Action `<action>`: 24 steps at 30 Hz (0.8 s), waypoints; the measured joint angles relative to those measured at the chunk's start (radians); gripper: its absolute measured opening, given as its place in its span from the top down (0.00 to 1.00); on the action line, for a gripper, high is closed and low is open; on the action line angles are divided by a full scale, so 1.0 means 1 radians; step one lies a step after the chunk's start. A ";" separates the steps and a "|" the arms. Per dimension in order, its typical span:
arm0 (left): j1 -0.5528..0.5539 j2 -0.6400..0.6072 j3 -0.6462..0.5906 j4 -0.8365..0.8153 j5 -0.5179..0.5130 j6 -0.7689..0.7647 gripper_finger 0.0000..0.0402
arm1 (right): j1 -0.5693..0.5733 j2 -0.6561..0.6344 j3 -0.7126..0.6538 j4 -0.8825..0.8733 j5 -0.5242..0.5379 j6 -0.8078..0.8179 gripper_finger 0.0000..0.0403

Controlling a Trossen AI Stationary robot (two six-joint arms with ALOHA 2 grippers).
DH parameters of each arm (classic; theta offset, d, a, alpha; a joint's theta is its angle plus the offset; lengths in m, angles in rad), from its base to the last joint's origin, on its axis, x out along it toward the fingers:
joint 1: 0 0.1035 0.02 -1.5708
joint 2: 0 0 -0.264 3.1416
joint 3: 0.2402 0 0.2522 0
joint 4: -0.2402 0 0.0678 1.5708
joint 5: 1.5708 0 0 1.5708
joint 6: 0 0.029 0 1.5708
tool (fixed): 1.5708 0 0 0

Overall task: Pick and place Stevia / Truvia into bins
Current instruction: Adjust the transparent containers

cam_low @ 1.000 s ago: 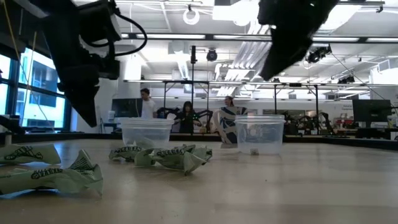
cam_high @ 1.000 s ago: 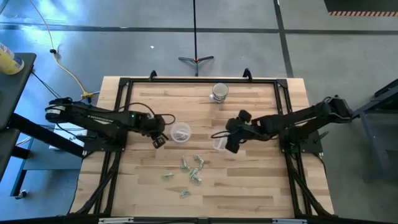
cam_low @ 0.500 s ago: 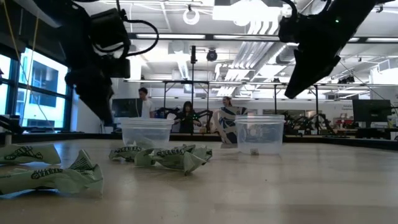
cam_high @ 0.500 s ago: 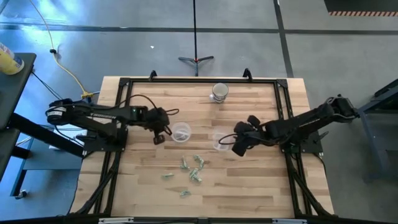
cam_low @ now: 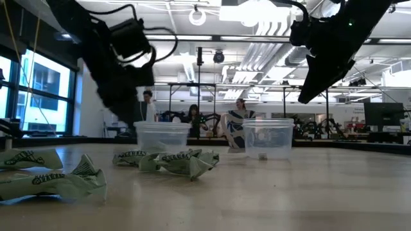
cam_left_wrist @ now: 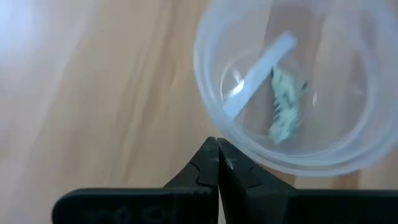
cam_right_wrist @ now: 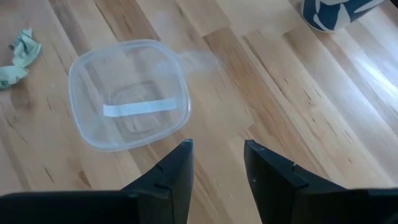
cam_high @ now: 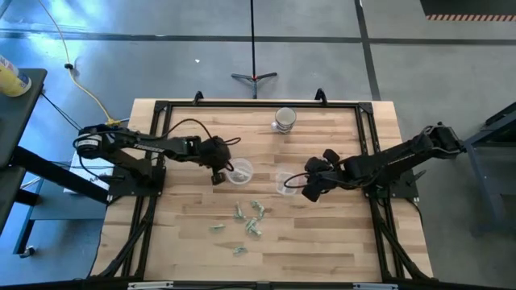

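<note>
Several pale green packets (cam_high: pixel 250 216) lie loose on the wood near the table's near side, crumpled in the low view (cam_low: pixel 168 160). The round clear cup (cam_high: pixel 239 171) stands upright with one green packet (cam_left_wrist: pixel 285 106) and a white strip (cam_left_wrist: pixel 258 74) inside. My left gripper (cam_high: pixel 218 175) is shut, right at that cup's left side. The other clear cup (cam_high: pixel 284 184) stands to its right and holds a white strip (cam_right_wrist: pixel 138 109). My right gripper (cam_high: pixel 310 189) hangs open just right of it, touching nothing. My left gripper (cam_left_wrist: pixel 217 144) has its shut fingertips against the round cup's outer wall (cam_left_wrist: pixel 231 138), on the side facing the table's left. It comes from the table's left, slanting down. The cup stands upright on the table.
A grey jar with a blue and white pattern (cam_high: pixel 285 119) stands near the table's far edge, behind the cups (cam_right_wrist: pixel 333 12). Black frame rails (cam_high: pixel 161 145) run along the table's sides. People show in the room beyond the table (cam_low: pixel 192 120).
My left gripper has moved toward the table's right until it met the round cup, and the cup has slid a little to the right. My right gripper has drawn back from over the other cup toward the table's right.
</note>
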 joint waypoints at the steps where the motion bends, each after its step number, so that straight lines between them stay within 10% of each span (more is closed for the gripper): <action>1: -0.005 0.000 0.009 0.025 0.002 -0.001 0.90 | 0.000 0.000 0.000 -0.001 0.001 0.000 0.67; 24: -0.197 -0.188 0.032 -0.236 0.017 -0.221 0.94 | -0.180 0.000 0.001 0.313 -0.280 -0.166 0.67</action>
